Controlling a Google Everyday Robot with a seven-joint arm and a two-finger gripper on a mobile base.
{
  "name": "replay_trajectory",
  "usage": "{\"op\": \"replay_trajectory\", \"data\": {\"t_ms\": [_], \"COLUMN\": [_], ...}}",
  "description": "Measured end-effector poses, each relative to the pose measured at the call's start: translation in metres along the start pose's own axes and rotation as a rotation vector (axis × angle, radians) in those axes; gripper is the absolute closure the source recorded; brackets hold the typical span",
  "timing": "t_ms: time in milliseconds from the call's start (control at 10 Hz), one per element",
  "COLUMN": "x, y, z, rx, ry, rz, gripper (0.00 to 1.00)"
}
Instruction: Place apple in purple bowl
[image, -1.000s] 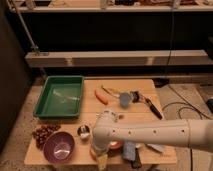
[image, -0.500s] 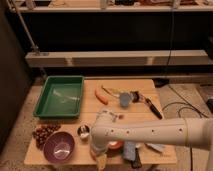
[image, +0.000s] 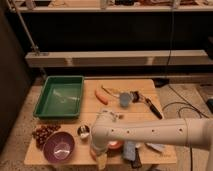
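The apple (image: 83, 131) sits untouched just beside the gripper (image: 101, 159), between it and the purple bowl (image: 46, 148), and the gripper, spread wide and empty, has barely shifted, so the grasp is still to come.

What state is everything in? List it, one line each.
purple bowl: upright, empty
end effector: open, low, just right of the purple bowl
apple: partly visible; not in the purple bowl
tray: empty
orange bowl: upright, partly under the arm
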Motion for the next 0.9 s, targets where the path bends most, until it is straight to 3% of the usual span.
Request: {"op": "replay_trajectory", "data": {"t_ms": [100,600,800,900], "x": [-0.001,0.000,0.003,0.006], "y": [-0.001,0.001,0.003,0.004], "z": [0.002,0.005,-0.004,-0.013], "rx": [0.003,0.028,0.026,0.021], "ry": [0.007,0.011,0.005,0.004], "rz": [-0.002,0.002,0.002,0.003], "gripper": [0.26,0.74,0.95,0.99]}}
